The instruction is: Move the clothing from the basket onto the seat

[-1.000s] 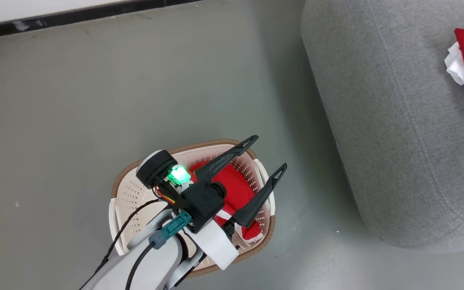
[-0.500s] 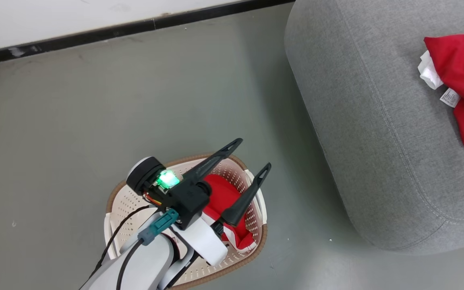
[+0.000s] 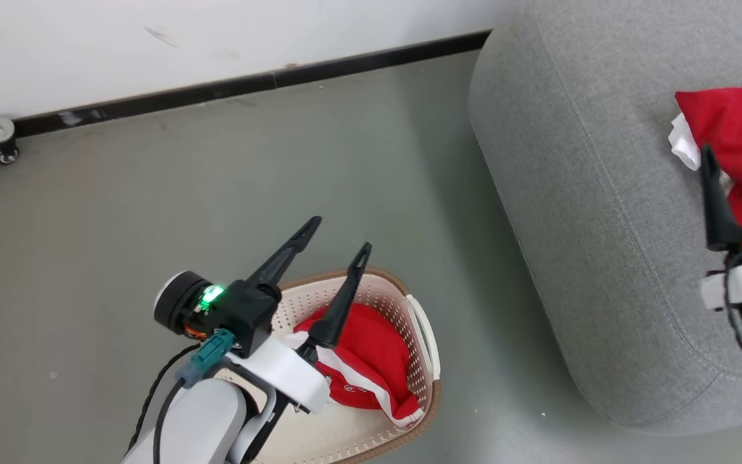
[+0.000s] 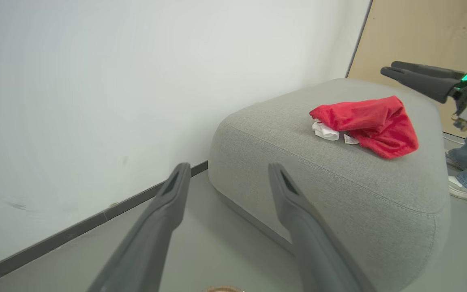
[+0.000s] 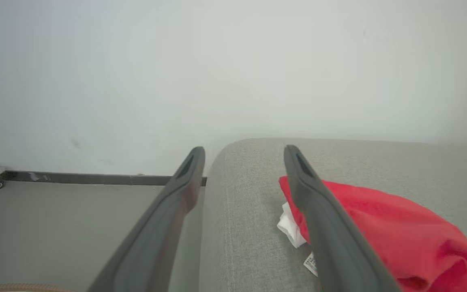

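red clothing (image 3: 371, 351) is lying in the basket (image 3: 424, 325) on the floor (image 3: 152, 193), and a second red garment (image 3: 732, 113) is lying on the grey seat (image 3: 570, 193). left gripper (image 3: 341, 233) is hovering above the basket, jaws spread wide and empty. right gripper (image 3: 737, 145) is hanging over the second red garment, also wide and gripping nothing.

Head view steeply downward; wrist views level, sharing the seat (image 4: 266, 129)

Basket (image 3: 377, 298) half behind the left arm (image 3: 197, 419) (near rim past bottom edge)
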### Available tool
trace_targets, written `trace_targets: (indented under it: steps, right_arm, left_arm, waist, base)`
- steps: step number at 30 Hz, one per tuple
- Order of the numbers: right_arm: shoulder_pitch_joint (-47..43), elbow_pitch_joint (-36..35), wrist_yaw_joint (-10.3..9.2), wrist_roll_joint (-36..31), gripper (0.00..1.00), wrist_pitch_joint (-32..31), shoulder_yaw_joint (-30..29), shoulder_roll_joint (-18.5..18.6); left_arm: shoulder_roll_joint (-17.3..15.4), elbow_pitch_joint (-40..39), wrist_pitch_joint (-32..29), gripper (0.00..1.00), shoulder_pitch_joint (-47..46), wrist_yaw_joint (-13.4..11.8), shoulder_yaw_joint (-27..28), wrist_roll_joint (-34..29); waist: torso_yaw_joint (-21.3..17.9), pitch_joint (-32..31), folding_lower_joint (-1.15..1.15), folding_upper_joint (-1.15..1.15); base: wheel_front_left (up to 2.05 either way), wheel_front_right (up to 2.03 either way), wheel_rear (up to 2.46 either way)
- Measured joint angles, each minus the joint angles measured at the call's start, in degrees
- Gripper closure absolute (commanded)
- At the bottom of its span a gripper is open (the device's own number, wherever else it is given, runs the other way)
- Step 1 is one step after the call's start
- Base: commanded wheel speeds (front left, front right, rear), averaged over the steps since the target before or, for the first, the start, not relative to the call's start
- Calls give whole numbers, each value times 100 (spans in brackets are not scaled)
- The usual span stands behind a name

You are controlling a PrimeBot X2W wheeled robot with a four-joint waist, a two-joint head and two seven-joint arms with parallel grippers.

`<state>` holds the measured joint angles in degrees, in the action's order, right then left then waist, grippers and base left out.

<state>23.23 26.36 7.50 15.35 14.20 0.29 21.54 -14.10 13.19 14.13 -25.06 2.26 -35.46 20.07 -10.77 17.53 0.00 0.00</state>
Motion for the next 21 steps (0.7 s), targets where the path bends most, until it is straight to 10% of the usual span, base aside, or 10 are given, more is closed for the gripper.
trace_targets:
  steps: [21]
  right_arm:
    - [-207,-293,0,-627,0,0,292,-965]
  left_arm:
    - [202,125,9,0,786,-637,910,311]
  waist:
    - [613,-824,0,0]
  base:
    - [0,0,0]
